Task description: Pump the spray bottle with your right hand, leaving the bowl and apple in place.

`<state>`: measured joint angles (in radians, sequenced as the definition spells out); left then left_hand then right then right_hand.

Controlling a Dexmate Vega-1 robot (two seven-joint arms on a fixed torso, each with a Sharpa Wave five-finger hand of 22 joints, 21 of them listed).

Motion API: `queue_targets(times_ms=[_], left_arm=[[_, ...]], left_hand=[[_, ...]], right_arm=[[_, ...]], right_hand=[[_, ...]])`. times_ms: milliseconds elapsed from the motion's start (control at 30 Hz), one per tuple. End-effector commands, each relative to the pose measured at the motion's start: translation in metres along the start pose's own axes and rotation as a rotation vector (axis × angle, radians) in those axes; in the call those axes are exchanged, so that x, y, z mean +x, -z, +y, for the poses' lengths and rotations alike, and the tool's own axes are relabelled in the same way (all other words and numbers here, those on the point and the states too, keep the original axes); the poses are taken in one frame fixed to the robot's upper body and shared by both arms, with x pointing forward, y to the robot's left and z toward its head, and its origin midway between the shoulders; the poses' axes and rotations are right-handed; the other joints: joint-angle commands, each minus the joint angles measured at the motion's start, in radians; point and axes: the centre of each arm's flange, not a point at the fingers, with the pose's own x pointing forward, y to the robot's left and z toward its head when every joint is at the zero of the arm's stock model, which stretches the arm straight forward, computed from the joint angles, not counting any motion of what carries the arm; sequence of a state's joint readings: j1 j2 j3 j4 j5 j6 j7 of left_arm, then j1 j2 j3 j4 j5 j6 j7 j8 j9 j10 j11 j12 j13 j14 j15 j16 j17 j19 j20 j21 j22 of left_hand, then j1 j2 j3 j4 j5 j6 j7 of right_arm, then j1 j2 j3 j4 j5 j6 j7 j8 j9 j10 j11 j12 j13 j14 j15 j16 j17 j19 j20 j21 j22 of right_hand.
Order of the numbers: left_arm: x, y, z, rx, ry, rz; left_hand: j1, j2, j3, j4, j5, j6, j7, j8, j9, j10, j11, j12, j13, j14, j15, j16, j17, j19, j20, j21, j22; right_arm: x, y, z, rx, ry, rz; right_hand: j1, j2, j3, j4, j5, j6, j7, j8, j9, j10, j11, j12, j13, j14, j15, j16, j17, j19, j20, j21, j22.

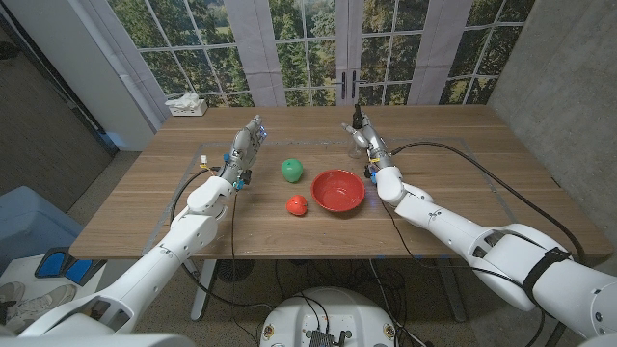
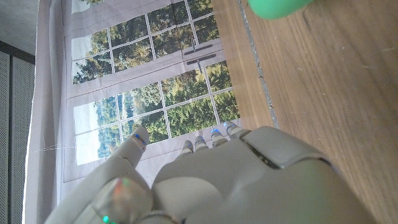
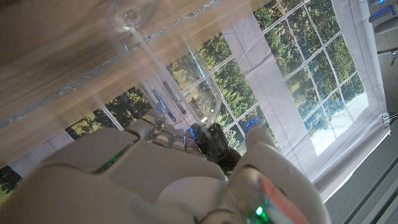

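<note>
Nearest in the head view, the red apple [image 1: 297, 204] and glossy red bowl [image 1: 337, 190] sit just left of the right hand [image 1: 367, 146], which is open by the clear plastic spray bottle [image 1: 358, 136]. Left hand [image 1: 244, 149] waits, fingers apart.

Right wrist view: fingers [image 3: 163, 127] are open by the bottle's dark pump head [image 3: 214, 140]; probably light, slippery, best held at the neck.

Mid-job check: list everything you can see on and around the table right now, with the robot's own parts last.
Spray bottle: one, clear with dark top, far right of centre, by the right robot hand.
Bowl: one, red, centre-right.
Green apple: one, centre.
Red fruit: one, small, near side of the green apple.
Tissue box: one, white, far left corner.
Table: one, wooden.
Left robot hand: white, left of the green apple, holding nothing.
Right robot hand: white, by the spray bottle, holding nothing.
</note>
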<state>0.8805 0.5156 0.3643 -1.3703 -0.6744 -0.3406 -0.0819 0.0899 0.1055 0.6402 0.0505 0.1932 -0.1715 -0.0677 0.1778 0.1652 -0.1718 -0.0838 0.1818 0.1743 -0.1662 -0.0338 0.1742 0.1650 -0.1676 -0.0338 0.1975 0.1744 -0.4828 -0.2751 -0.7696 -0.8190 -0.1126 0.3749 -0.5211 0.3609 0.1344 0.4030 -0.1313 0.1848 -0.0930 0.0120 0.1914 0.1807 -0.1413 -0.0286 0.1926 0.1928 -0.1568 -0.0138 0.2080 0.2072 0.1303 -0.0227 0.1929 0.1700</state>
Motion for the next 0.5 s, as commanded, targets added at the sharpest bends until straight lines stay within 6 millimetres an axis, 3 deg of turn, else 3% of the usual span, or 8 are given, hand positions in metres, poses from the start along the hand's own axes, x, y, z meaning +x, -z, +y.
queue_targets(times_ms=[33, 300, 400, 500], left_arm=[[0.0015, -0.0004, -0.0002, 0.002, 0.003, 0.005], [0.0050, -0.0003, -0.0010, 0.000, 0.012, 0.007], [0.0056, -0.0003, -0.0015, -0.001, 0.016, 0.006], [0.0056, 0.0001, -0.0020, -0.005, 0.016, 0.007]], left_hand=[[0.011, 0.069, 0.002, -0.007, 0.002, -0.013, 0.004, 0.005, 0.005, -0.093, 0.009, 0.008, 0.002, -0.143, -0.079, 0.004, 0.003, -0.026, -0.093, 0.001, 0.002], [0.011, 0.068, 0.001, -0.009, 0.002, -0.010, 0.006, 0.006, 0.005, -0.092, 0.011, 0.008, 0.002, -0.142, -0.077, 0.004, 0.003, -0.025, -0.091, 0.002, 0.002], [0.011, 0.068, 0.000, -0.010, 0.002, -0.008, 0.005, 0.007, 0.005, -0.088, 0.013, 0.009, 0.002, -0.141, -0.078, 0.004, 0.003, -0.024, -0.092, 0.002, 0.002], [0.011, 0.067, -0.001, -0.010, 0.002, -0.004, 0.006, 0.008, 0.005, -0.086, 0.013, 0.010, 0.002, -0.139, -0.078, 0.005, 0.003, -0.023, -0.091, 0.002, 0.002]], right_arm=[[0.0076, 0.0083, -0.0027, 0.056, 0.005, 0.029], [0.0086, 0.0120, -0.0044, 0.092, 0.030, 0.035], [0.0075, 0.0110, -0.0040, 0.092, 0.050, 0.028], [0.0070, 0.0096, -0.0028, 0.078, 0.072, 0.028]], right_hand=[[0.013, 0.002, -0.002, -0.001, -0.002, 0.009, 0.002, 0.007, 0.005, 0.006, 0.006, 0.009, 0.005, 0.028, 0.008, 0.020, 0.009, 0.016, 0.019, 0.010, 0.004], [0.016, 0.006, -0.005, -0.003, -0.003, 0.025, -0.007, 0.012, 0.006, 0.024, 0.006, 0.016, 0.009, 0.072, -0.003, 0.045, 0.023, 0.043, 0.027, 0.018, 0.006], [0.031, 0.019, 0.002, -0.007, -0.001, 0.043, -0.036, 0.018, 0.007, 0.038, -0.004, 0.021, 0.010, 0.095, -0.020, 0.058, 0.032, 0.060, 0.022, 0.023, 0.007], [0.056, 0.056, 0.024, 0.000, 0.003, 0.049, -0.069, 0.017, 0.008, 0.056, -0.026, 0.026, 0.013, 0.131, -0.052, 0.086, 0.054, 0.091, 0.001, 0.031, 0.010]])
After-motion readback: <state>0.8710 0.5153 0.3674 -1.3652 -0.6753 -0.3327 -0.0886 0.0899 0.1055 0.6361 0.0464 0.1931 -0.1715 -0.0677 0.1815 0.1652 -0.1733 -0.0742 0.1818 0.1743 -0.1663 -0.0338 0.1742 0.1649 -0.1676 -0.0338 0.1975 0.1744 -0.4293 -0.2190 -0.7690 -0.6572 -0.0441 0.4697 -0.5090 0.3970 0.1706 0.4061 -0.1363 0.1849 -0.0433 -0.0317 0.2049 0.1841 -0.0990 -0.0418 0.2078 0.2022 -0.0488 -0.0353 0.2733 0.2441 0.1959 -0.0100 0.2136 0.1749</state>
